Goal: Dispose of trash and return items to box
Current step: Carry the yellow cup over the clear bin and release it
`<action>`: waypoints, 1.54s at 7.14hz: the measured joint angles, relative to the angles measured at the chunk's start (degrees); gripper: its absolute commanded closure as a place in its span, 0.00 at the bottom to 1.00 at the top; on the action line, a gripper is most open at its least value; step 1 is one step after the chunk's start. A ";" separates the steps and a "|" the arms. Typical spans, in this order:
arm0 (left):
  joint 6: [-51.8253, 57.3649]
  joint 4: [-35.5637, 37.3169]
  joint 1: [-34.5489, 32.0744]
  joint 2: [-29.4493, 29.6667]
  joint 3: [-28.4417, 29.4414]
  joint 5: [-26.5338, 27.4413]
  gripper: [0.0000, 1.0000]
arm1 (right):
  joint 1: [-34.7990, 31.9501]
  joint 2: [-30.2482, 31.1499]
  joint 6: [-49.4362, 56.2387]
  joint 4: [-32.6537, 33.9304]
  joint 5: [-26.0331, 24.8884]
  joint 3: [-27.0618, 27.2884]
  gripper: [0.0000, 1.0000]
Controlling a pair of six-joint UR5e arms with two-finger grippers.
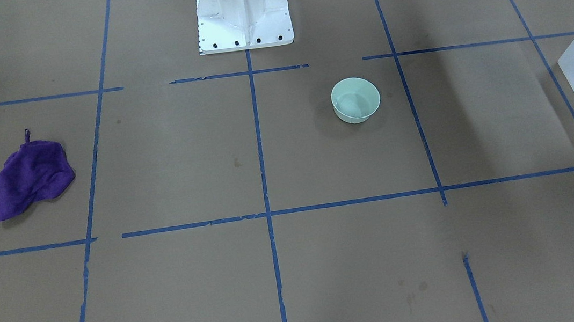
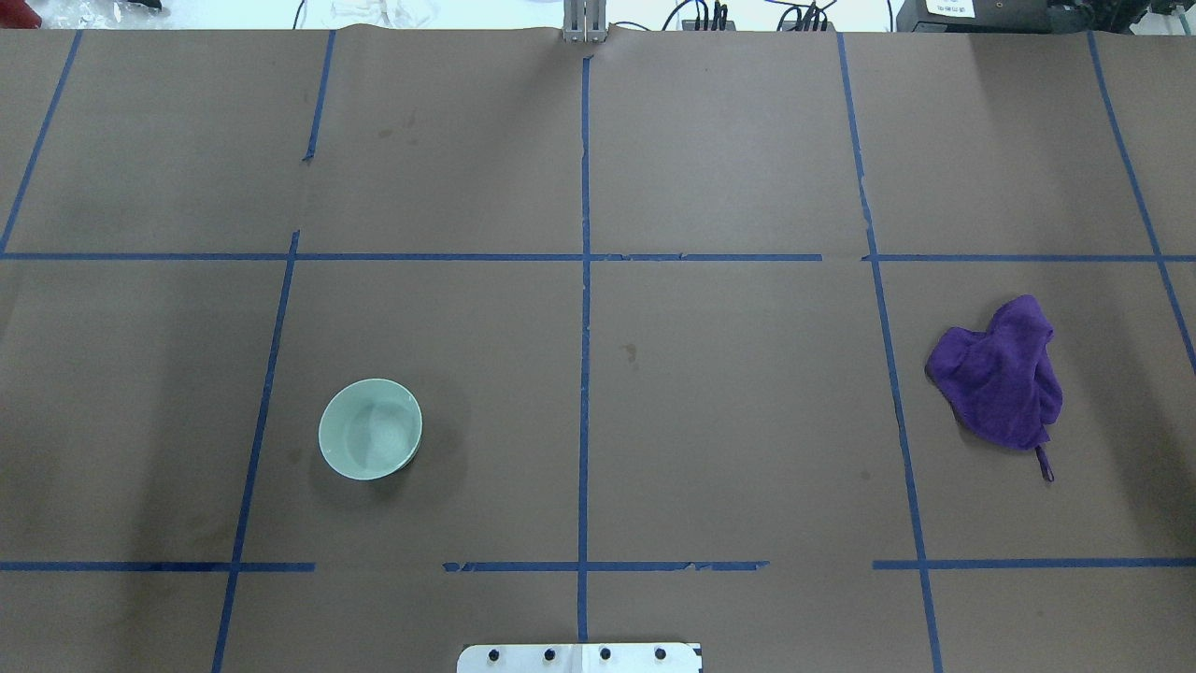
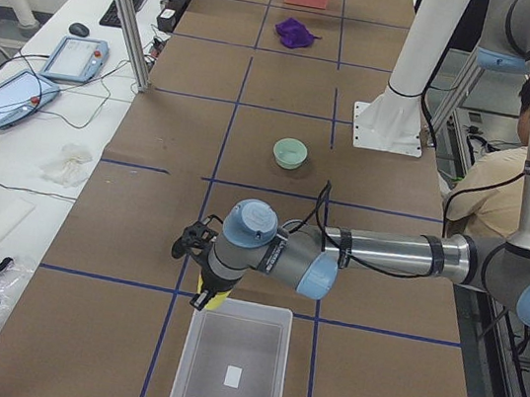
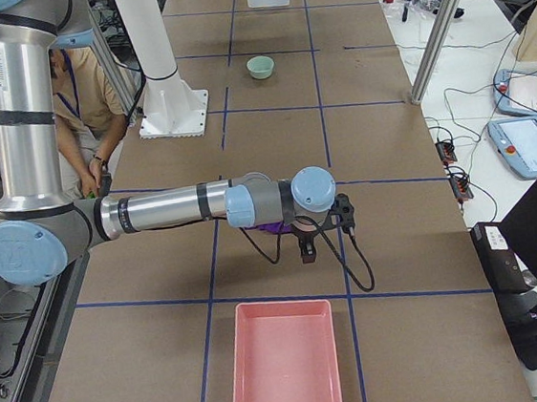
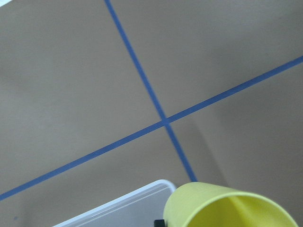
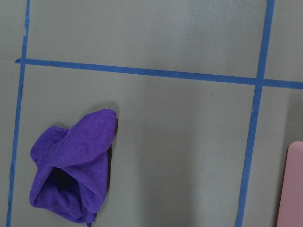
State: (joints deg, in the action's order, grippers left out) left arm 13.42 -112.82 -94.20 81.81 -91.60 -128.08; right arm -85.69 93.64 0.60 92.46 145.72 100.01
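Overhead exterior catches only the bowl (image 2: 370,429) and the purple cloth (image 2: 998,383) on the brown paper (image 2: 729,421); the box lies outside its edge. Exterior left fills that in. My left arm stretches low, and my left gripper (image 3: 207,288) is at the far rim of the box (image 3: 230,368) with the yellow cup (image 3: 212,298) at its tip. I cannot tell whether the cup hangs inside or just outside that rim. My left wrist camera sees the cup's open mouth close up, beside a rounded corner of the box. My left fingers pinch the cup.

Exterior right shows my right gripper (image 4: 307,247) hanging above the cloth, at the table's end far from the box. Whether it is spread or pressed together, I cannot tell.

The bowl stands upright, well apart from the box, with bare paper between them. The pink tray (image 4: 284,363) lies farthest from the box.

I count one cup, one bowl, one cloth, one box and one tray.
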 measured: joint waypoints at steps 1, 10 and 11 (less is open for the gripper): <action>1.04 0.76 -1.29 0.92 4.10 -0.23 1.00 | 0.00 -0.03 0.01 0.00 -0.02 0.06 0.00; -7.07 -10.64 9.73 4.71 22.88 -9.53 1.00 | 1.12 -0.56 0.33 -0.08 -0.78 0.06 0.00; -7.34 -10.74 9.92 4.74 23.20 -9.47 0.68 | 1.25 -0.66 0.35 -0.26 -0.86 0.12 0.00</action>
State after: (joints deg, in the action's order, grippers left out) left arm 6.08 -123.56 -84.28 86.55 -68.40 -137.55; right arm -84.45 92.98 0.95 92.21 144.86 100.12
